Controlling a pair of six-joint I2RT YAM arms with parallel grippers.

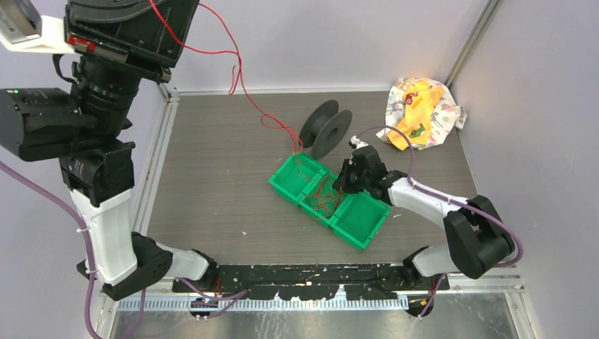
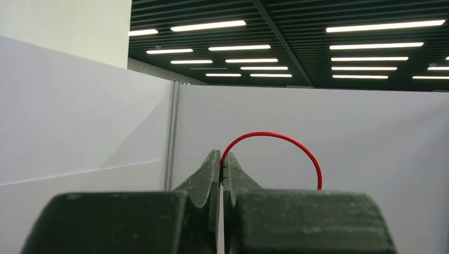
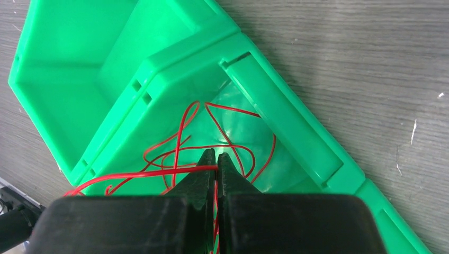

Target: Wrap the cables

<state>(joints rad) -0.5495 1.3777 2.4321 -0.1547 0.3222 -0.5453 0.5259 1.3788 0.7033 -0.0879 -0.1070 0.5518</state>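
The cables are thin red wires. One wire [image 1: 240, 78] runs from my raised left arm at the top left down to the green bins [image 1: 357, 229]. Loose loops of wire [image 3: 225, 124] lie in the middle bin [image 3: 275, 106]. My left gripper [image 2: 221, 156] is shut on the wire, which arcs out from its tips [image 2: 275, 135]. My right gripper [image 3: 216, 157] is low inside the middle bin and shut on a red strand [image 3: 137, 174]; it also shows in the top view [image 1: 345, 182]. The black spool [image 1: 325, 127] lies on the table just behind the bins.
Three joined green bins lie in a diagonal row at mid-table. A crumpled yellow and white cloth [image 1: 422, 111] sits at the back right corner. Grey walls close the table at the back and the sides.
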